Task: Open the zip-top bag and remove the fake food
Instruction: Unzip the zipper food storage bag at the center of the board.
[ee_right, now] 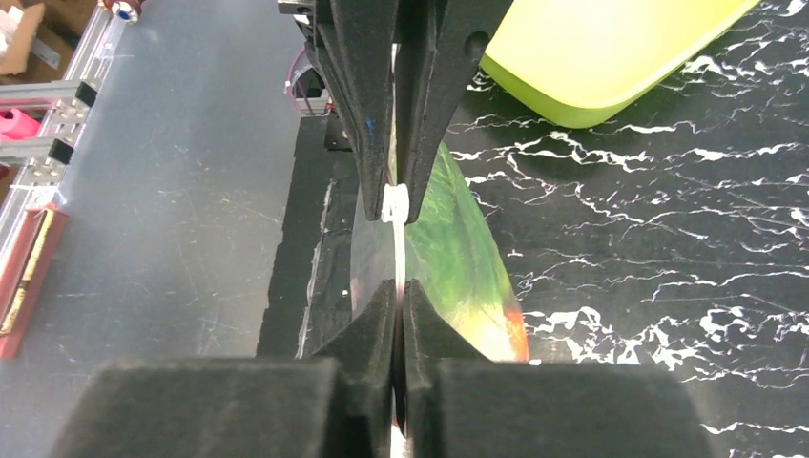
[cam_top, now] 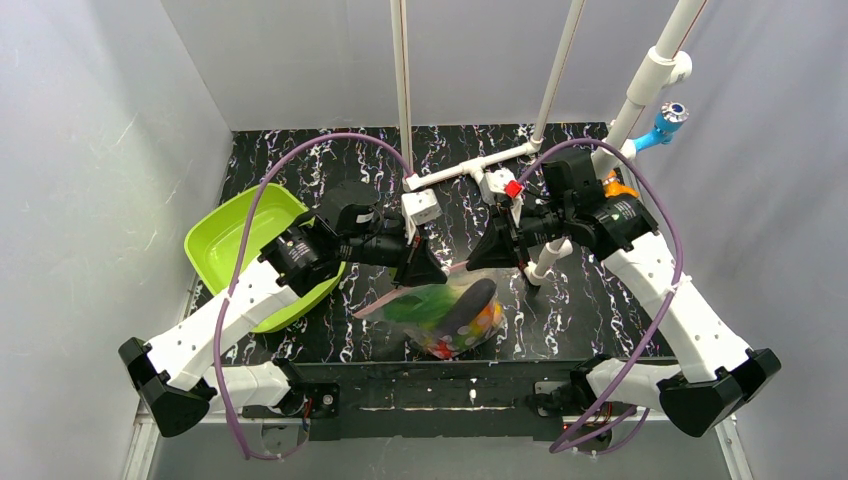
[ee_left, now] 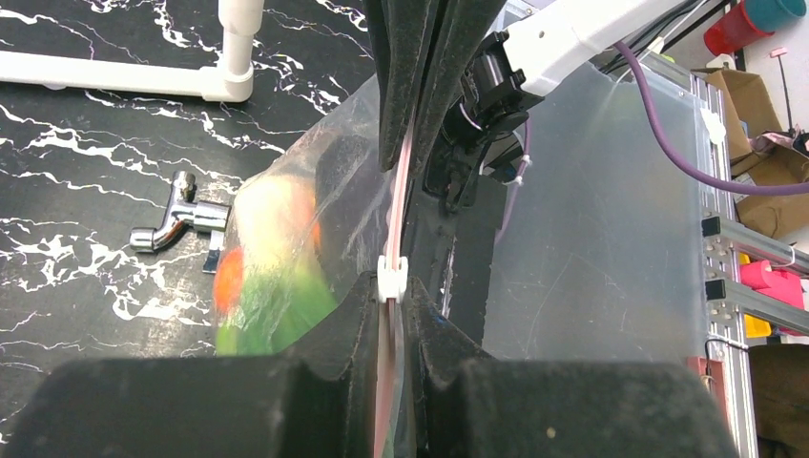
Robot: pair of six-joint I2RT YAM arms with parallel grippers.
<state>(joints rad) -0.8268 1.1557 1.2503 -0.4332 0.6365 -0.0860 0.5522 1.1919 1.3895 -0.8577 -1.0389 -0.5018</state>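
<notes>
The zip-top bag (cam_top: 440,318) hangs low over the near middle of the table, stretched between both grippers by its pinkish zip strip (ee_left: 399,205). Fake food (cam_top: 452,306) fills it: green leaves, a dark eggplant, orange and yellow pieces, seen blurred through the plastic (ee_left: 277,272) (ee_right: 460,250). My left gripper (cam_top: 428,270) (ee_left: 392,289) is shut on the white slider (ee_left: 392,275). My right gripper (cam_top: 487,252) (ee_right: 401,292) is shut on the same strip from the other side, a short way from the slider (ee_right: 395,202). The two pairs of fingertips face each other closely.
A lime-green tray (cam_top: 225,245) (ee_right: 591,57) lies at the left behind my left arm. A white pipe frame (cam_top: 480,165) (ee_left: 143,81) stands at the back. A small metal fitting (ee_left: 176,224) rests on the black marbled table beside the bag.
</notes>
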